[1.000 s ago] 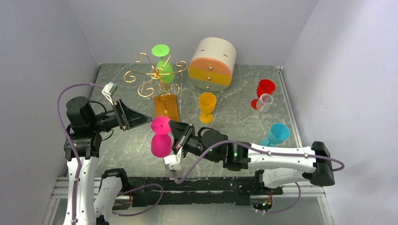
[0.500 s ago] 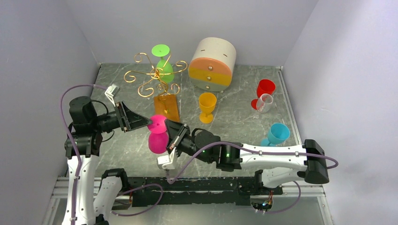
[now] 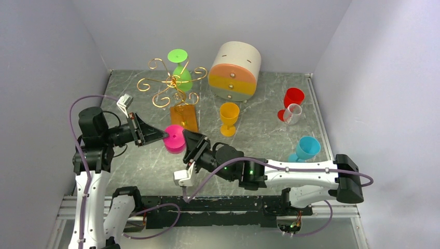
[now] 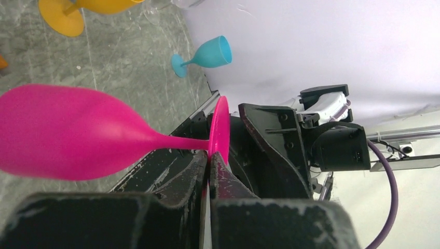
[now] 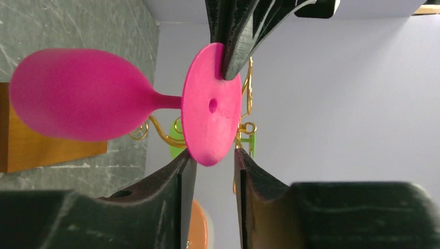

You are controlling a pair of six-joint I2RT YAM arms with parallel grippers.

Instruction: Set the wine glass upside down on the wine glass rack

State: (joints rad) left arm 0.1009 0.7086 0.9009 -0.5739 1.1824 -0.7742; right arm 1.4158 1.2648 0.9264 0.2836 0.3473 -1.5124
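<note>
Left fingers (image 4: pixel 194 174) are pressed together on the foot rim of the pink wine glass (image 4: pixel 78 135), holding it over the worktop (image 3: pixel 259 129) with the foot uppermost and the bowl beneath. It sits at 6 o'clock from the wooden base of the wine glass rack (image 3: pixel 184 118). Right fingers (image 5: pixel 166 197) stand apart on either side of the foot's opposite edge, at 3 o'clock of the glass, not pinching it. 1 green wine glass (image 3: pixel 181 77) hangs upside down on the rack.

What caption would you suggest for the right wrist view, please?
Jaws of the left gripper clamp the pink wine glass by its foot, while jaws of the right gripper stand open around it.
</note>
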